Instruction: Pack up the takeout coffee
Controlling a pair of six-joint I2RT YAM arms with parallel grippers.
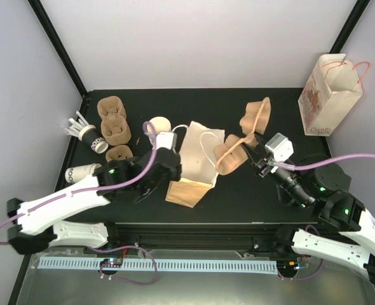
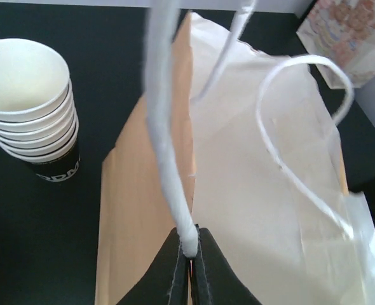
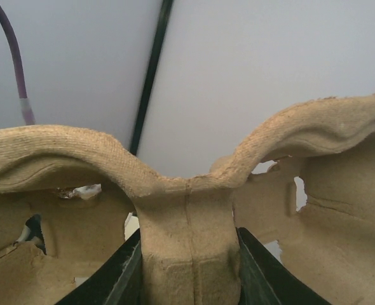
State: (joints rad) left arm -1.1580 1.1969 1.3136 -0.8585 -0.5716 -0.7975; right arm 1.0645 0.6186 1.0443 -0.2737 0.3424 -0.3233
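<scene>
A stack of white paper cups (image 2: 32, 108) with a dark band, the takeout coffee, stands left of an open paper bag (image 2: 257, 190); from above the stack (image 1: 159, 124) shows as a white round. No lids show. My left gripper (image 2: 189, 251) is shut on the bag's white handle (image 2: 165, 127), over the bag's left edge (image 1: 171, 162). My right gripper (image 3: 190, 267) is shut on the centre post of a brown pulp cup carrier (image 3: 187, 216), held upright right of the bag (image 1: 235, 152). More cups lie at the left: one (image 1: 97, 141) and another (image 1: 82, 171).
Brown pulp carriers (image 1: 114, 124) are piled at the back left, with white sticks (image 1: 76, 124) beside the cups. A printed paper bag (image 1: 330, 95) stands open at the back right. Black frame posts rise at both back corners.
</scene>
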